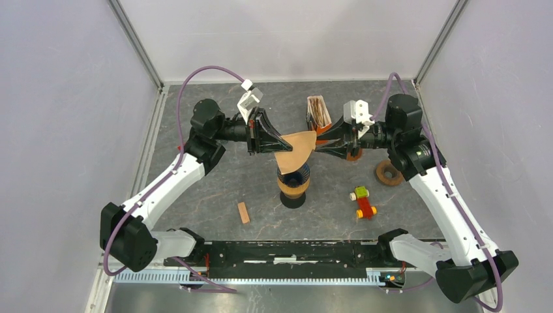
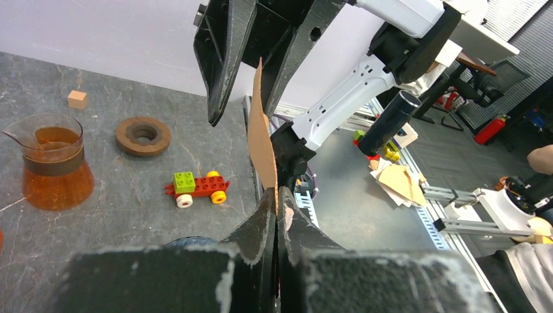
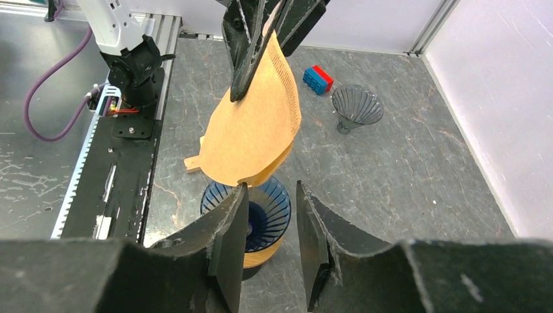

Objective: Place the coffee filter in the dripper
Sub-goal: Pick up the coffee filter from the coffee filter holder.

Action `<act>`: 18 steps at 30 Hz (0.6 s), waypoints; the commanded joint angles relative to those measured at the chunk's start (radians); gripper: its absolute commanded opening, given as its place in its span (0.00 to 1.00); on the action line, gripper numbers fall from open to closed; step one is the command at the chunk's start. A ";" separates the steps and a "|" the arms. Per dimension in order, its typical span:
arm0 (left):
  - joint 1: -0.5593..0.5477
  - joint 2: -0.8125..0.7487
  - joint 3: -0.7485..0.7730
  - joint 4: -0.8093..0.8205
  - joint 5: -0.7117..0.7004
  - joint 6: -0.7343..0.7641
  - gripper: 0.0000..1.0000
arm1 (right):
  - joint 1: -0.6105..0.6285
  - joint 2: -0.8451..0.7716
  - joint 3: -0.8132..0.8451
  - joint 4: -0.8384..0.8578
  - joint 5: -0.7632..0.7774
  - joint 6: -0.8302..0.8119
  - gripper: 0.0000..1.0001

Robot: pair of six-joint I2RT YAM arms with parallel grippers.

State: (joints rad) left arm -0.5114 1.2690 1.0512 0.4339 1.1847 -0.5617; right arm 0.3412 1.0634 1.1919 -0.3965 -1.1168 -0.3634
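Nearest the arm bases, a small wooden block lies on the grey table. A toy car sits off to the right, and a wooden ring lies just beyond it. Between block and car, a little farther in, stands the dripper, a blue ribbed cone on a wooden collar with its mouth upward.

Directly above the dripper hangs the coffee filter, a tan paper cone with its tip pointing toward the left gripper. In the right wrist view the filter floats over the dripper and is not seated in it.

The left gripper reaches in from the left with its fingers pressed together on the filter's pointed end. Its own camera shows the pinch edge-on: the paper rises as a thin line out of the left gripper.

The right gripper faces it from the other side. Its fingers are spread with a plain gap between them (seen best from its own wrist), and the right gripper holds nothing. From the left wrist, its tips stand one on each side of the paper's far edge, though whether they touch it is hard to tell.

Farther back, a carafe of amber liquid sits behind the right gripper. A stack of filters stands toward the rear wall.
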 commanded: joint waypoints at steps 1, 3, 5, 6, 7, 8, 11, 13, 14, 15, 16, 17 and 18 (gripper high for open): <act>0.008 -0.011 -0.008 0.078 0.024 -0.057 0.02 | -0.004 -0.012 0.000 0.022 -0.017 -0.021 0.39; 0.010 -0.011 -0.011 0.090 0.024 -0.067 0.02 | -0.004 -0.006 0.030 -0.051 -0.011 -0.085 0.41; 0.014 -0.011 -0.011 0.101 0.026 -0.076 0.02 | -0.005 0.005 0.072 -0.146 0.005 -0.163 0.42; 0.015 -0.010 -0.013 0.113 0.026 -0.084 0.02 | -0.004 0.008 0.083 -0.169 0.009 -0.181 0.42; 0.017 -0.009 -0.014 0.125 0.027 -0.096 0.02 | -0.004 0.005 0.089 -0.183 0.010 -0.192 0.43; 0.017 -0.006 -0.016 0.142 0.027 -0.109 0.02 | -0.004 -0.002 0.087 -0.181 0.007 -0.189 0.43; 0.017 0.004 -0.020 0.181 0.029 -0.145 0.02 | -0.004 -0.024 0.050 -0.103 -0.007 -0.102 0.43; 0.016 0.010 -0.025 0.198 0.027 -0.158 0.02 | -0.004 -0.041 0.016 -0.023 -0.021 -0.015 0.43; 0.017 0.012 -0.029 0.211 0.026 -0.167 0.02 | -0.004 -0.046 0.000 0.021 -0.032 0.032 0.43; 0.016 0.014 -0.033 0.228 0.026 -0.178 0.02 | -0.005 -0.045 -0.006 0.048 -0.039 0.057 0.43; 0.015 0.017 -0.038 0.242 0.024 -0.190 0.02 | -0.004 -0.044 -0.013 0.073 -0.044 0.091 0.42; 0.016 0.018 -0.041 0.256 0.024 -0.198 0.02 | -0.004 -0.042 -0.019 0.102 -0.044 0.118 0.42; 0.016 0.020 -0.044 0.268 0.024 -0.207 0.02 | -0.004 -0.040 -0.021 0.118 -0.044 0.142 0.42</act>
State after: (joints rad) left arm -0.4995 1.2778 1.0229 0.5991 1.1896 -0.6868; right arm 0.3393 1.0298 1.1885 -0.4072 -1.1336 -0.3527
